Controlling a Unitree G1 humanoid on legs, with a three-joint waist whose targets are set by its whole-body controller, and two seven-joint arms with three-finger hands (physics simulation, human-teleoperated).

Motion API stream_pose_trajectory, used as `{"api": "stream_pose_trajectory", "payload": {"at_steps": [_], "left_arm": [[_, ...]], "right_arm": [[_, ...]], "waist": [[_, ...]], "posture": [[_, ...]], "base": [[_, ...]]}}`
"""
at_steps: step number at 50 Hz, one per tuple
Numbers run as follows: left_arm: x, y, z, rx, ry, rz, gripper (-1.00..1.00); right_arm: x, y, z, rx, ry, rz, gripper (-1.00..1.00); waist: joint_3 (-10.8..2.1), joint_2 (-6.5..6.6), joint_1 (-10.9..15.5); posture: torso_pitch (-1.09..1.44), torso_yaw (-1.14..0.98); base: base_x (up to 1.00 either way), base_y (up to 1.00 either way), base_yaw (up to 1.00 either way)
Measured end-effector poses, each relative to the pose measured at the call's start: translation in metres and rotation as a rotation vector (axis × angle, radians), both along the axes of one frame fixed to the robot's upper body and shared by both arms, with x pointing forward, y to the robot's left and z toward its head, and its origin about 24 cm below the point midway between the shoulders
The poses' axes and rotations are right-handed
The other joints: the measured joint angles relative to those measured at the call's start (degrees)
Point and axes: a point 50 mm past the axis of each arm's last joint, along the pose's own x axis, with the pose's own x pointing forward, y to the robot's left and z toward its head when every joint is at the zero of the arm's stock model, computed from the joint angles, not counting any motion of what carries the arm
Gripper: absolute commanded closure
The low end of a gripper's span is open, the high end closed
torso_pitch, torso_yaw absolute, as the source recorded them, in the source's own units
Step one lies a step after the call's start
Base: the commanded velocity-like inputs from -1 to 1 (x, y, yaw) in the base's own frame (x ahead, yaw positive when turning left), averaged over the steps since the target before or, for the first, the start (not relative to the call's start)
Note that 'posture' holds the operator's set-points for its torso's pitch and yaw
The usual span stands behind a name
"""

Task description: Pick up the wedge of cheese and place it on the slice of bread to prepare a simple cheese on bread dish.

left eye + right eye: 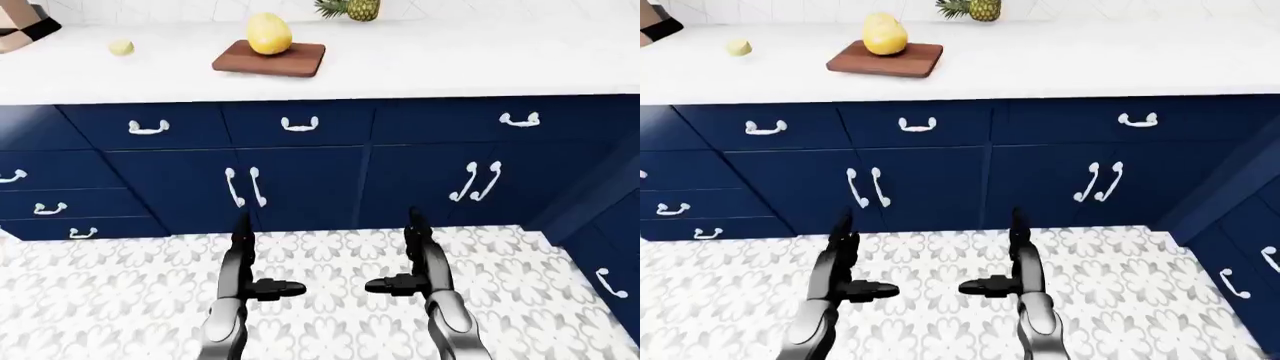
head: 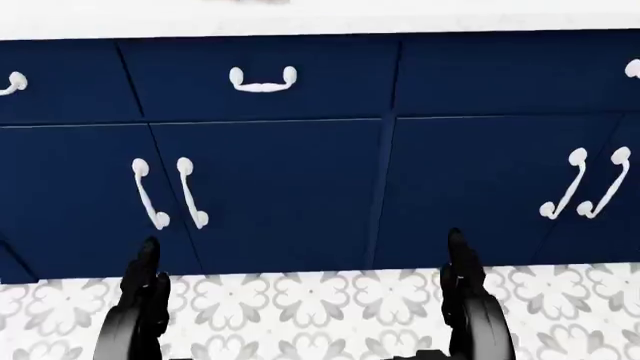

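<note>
A yellow rounded lump [image 1: 269, 34] sits on a brown wooden board [image 1: 270, 60] on the white counter [image 1: 450, 64], at the top of the left-eye view. A small pale yellow piece [image 1: 121, 47] lies to the board's left. I cannot tell which of them is cheese, and no slice of bread shows clearly. My left hand [image 1: 265, 259] and right hand [image 1: 392, 255] hang low over the floor, well below the counter. Both are open and empty, fingers pointing up and thumbs turned towards each other.
Dark blue cabinet doors and drawers [image 1: 300, 180] with white handles stand under the counter. Another blue cabinet run [image 1: 605, 255] juts out at the right. A pineapple [image 1: 355, 9] stands at the counter's top edge, a tan and black object [image 1: 25, 26] at the top left. The floor [image 1: 120, 292] has flower-patterned tiles.
</note>
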Motion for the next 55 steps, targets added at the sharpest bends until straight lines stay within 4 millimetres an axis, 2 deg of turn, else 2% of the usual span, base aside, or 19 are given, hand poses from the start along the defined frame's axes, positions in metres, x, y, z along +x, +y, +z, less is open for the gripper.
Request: {"api": "stream_pose_trajectory", "payload": {"at_steps": [1,3,5,7,9,12,16,21,24,27,30,36,37,39,40,43,48,53,55], "left_arm": [[0.002,0.000,0.003,0.004,-0.019,-0.009,-1.00],[0.010,0.002,0.017,0.016,-0.096,-0.023,-1.00],[0.011,0.000,0.018,0.017,-0.114,-0.032,-1.00],[0.007,-0.003,0.012,0.016,-0.087,-0.045,-1.00],[0.006,-0.005,0.010,0.019,-0.065,-0.058,-1.00],[0.008,-0.004,0.020,0.031,-0.071,-0.065,-1.00],[0.019,-0.001,0.056,0.081,-0.138,-0.073,-1.00],[0.024,0.002,0.115,0.111,-0.262,-0.077,-1.00],[0.022,0.008,0.137,0.117,-0.303,-0.064,-1.00],[0.021,0.014,0.135,0.112,-0.271,-0.052,-1.00],[0.019,0.015,0.129,0.100,-0.229,-0.060,-1.00],[0.016,0.015,0.130,0.101,-0.218,-0.070,-1.00],[0.016,0.013,0.131,0.103,-0.228,-0.075,-1.00],[0.015,0.009,0.135,0.105,-0.249,-0.088,-1.00],[0.015,0.009,0.136,0.110,-0.254,-0.091,-1.00],[0.015,0.016,0.130,0.114,-0.223,-0.067,-1.00],[0.014,0.017,0.133,0.117,-0.239,-0.054,-1.00],[0.014,0.017,0.131,0.110,-0.231,-0.057,-1.00],[0.014,0.018,0.132,0.105,-0.239,-0.052,-1.00]], "right_arm": [[0.000,0.000,0.004,0.004,-0.020,0.000,-1.00],[0.004,0.000,0.022,0.013,-0.111,0.008,-1.00],[0.005,0.003,0.026,0.021,-0.143,0.019,-1.00],[0.002,0.004,0.021,0.024,-0.123,0.027,-1.00],[0.002,0.005,0.017,0.023,-0.100,0.031,-1.00],[0.003,0.004,0.021,0.017,-0.086,0.030,-1.00],[0.014,0.006,0.050,0.003,-0.136,0.036,-1.00],[0.020,0.011,0.107,-0.003,-0.265,0.053,-1.00],[0.018,0.010,0.128,0.016,-0.324,0.061,-1.00],[0.018,0.011,0.130,0.006,-0.313,0.075,-1.00],[0.020,0.007,0.125,0.008,-0.282,0.063,-1.00],[0.024,0.010,0.122,0.016,-0.250,0.068,-1.00],[0.023,0.012,0.124,0.021,-0.261,0.075,-1.00],[0.022,0.015,0.130,0.029,-0.289,0.092,-1.00],[0.021,0.018,0.132,0.037,-0.300,0.104,-1.00],[0.020,0.025,0.125,0.054,-0.272,0.136,-1.00],[0.019,0.018,0.121,0.054,-0.256,0.109,-1.00],[0.020,0.019,0.123,0.066,-0.276,0.116,-1.00],[0.020,0.020,0.122,0.076,-0.279,0.119,-1.00]], "waist": [[-0.58,-0.20,0.0],[-3.44,-0.18,0.2],[-2.38,-0.54,0.3],[-3.06,-0.53,0.3],[-3.03,-0.44,0.3],[-2.79,-0.32,0.3],[-3.25,-0.19,0.3],[-4.42,-0.12,0.5],[-4.97,-0.08,0.5],[-4.84,0.45,0.2],[-3.82,1.08,-0.3],[-2.92,1.14,-0.4],[-3.02,1.55,-0.5],[-3.23,3.61,-0.6],[-3.31,4.05,-0.4],[-2.77,4.05,0.2],[-2.34,0.84,-0.3],[-2.26,-1.21,-0.5],[-2.61,-2.45,-0.5]], "posture": [[0.00,0.00],[0.00,0.00],[0.00,0.00],[0.00,0.00],[0.00,0.00],[0.00,0.00],[0.00,0.00],[0.00,0.00],[0.00,0.00],[0.00,0.00],[0.00,0.00],[0.00,0.00],[0.00,0.00],[0.00,0.00],[0.00,0.00],[0.00,0.00],[0.00,0.00],[0.00,0.00],[0.00,0.00]], "base": [[0.00,0.00,0.00],[0.00,0.00,0.00],[0.00,0.00,0.00],[0.00,0.00,0.00],[0.00,0.00,0.00],[0.00,0.00,0.00],[0.00,0.00,0.00],[0.00,0.00,0.00],[0.00,0.00,0.00],[0.00,0.18,0.00],[0.00,0.26,0.00],[0.00,0.46,0.00],[0.00,0.52,0.00],[0.00,0.52,0.00],[0.00,0.52,0.00],[0.00,0.52,0.00],[0.00,0.52,0.00],[0.00,0.52,0.00],[0.00,0.52,0.00]]}}
